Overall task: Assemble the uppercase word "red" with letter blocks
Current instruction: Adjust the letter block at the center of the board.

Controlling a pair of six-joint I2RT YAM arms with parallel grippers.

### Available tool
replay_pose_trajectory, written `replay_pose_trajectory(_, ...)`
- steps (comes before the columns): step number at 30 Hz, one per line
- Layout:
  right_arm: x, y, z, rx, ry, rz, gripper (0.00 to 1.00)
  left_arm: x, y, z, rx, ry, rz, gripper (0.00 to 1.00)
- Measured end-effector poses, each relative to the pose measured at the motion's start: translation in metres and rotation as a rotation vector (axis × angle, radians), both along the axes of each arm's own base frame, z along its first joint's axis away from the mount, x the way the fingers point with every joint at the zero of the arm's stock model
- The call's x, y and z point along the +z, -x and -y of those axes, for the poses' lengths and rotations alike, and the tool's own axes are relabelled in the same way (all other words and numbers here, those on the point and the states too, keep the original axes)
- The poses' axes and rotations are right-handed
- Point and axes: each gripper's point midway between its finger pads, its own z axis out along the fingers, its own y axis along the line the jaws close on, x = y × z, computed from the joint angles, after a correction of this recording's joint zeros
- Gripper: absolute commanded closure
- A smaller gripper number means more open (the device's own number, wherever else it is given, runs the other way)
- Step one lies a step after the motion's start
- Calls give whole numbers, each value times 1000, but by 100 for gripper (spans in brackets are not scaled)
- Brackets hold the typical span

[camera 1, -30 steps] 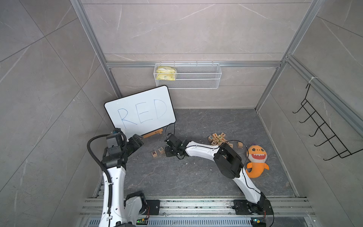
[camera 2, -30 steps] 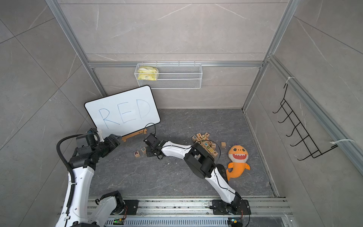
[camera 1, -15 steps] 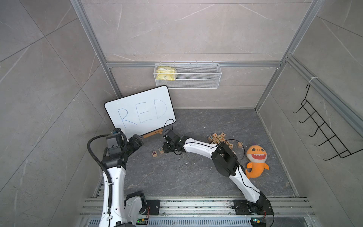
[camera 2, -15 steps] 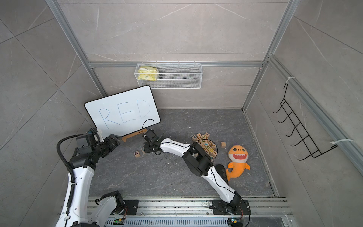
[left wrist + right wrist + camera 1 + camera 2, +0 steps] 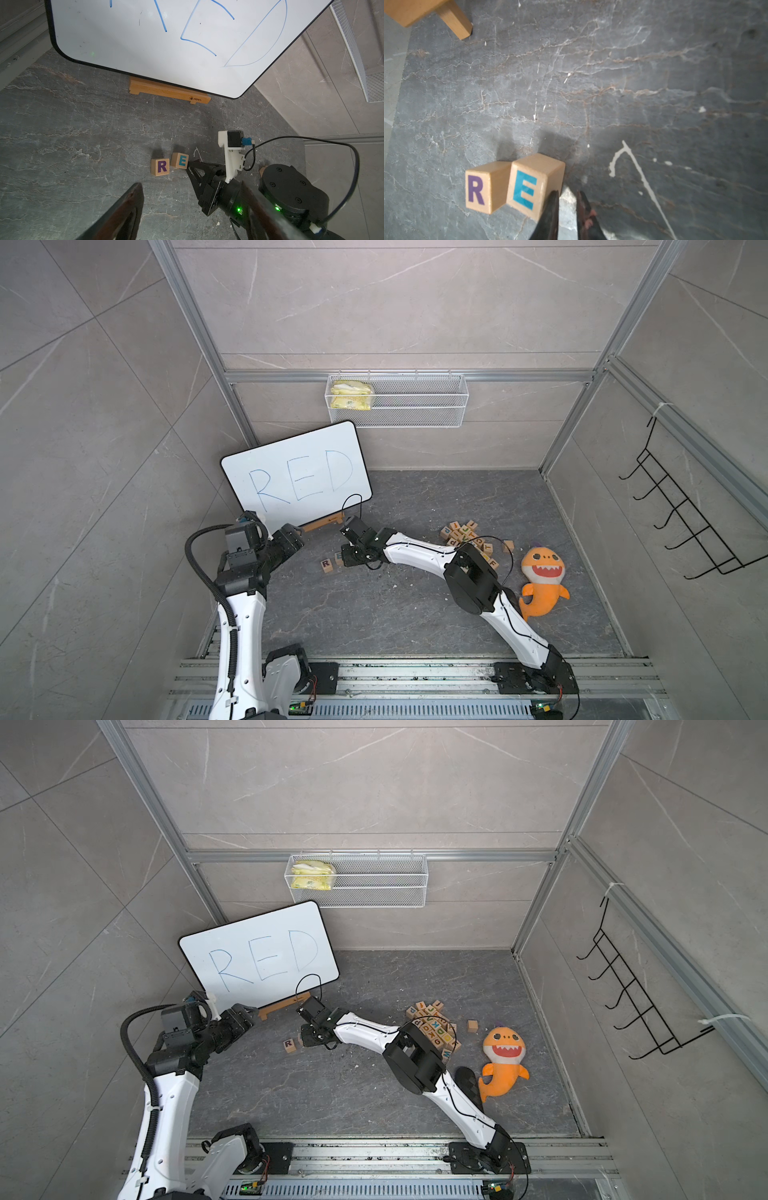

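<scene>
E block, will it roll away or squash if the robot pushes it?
The E block is probably stiff: it looks like wood with crisp edges, so no squashing. It is a cube resting flat on the floor, so it should slide, not roll. The R block sits beside it, so a push from the right pincer might shove both.

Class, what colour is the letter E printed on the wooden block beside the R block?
The E block bears a teal-blue letter; the right wrist view shows it best.

purple-lettered light-wood R cube (image 5: 160,167) left of, just beside, teal-lettered light-wood E cube (image 5: 180,160) | both before white board's (image 5: 297,477) wooden stand (image 5: 322,524) | right claw (image 5: 568,193) just right of E cube | wooden-cube heap (image 5: 467,533) farther right on grey stone table (image 5: 374,614) | orange plush shark (image 5: 540,580) right of heap
</scene>
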Motion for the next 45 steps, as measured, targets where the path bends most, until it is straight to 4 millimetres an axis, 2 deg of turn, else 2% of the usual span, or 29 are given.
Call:
replay_pose_trajectory(8,1,-2,1,-9,12,8,79,0,0,0,0,0,0,24)
replay_pose_trajectory(17,11,-14,-9,-22,9,31,79,-2,0,0,0,2,-4,24)
replay_pose_trajectory(27,-6,-12,-7,-21,48,4,79,-2,0,0,0,2,-3,24)
replay_pose_trajectory(37,-7,-14,-6,-26,53,11,79,-2,0,0,3,4,-4,24)
replay_pose_trajectory(42,-2,-11,12,-36,102,39,77,-1,0,1,-2,8,-1,26)
replay_pose_trajectory(45,19,-4,32,-43,126,67,77,0,-2,5,-22,24,12,27)
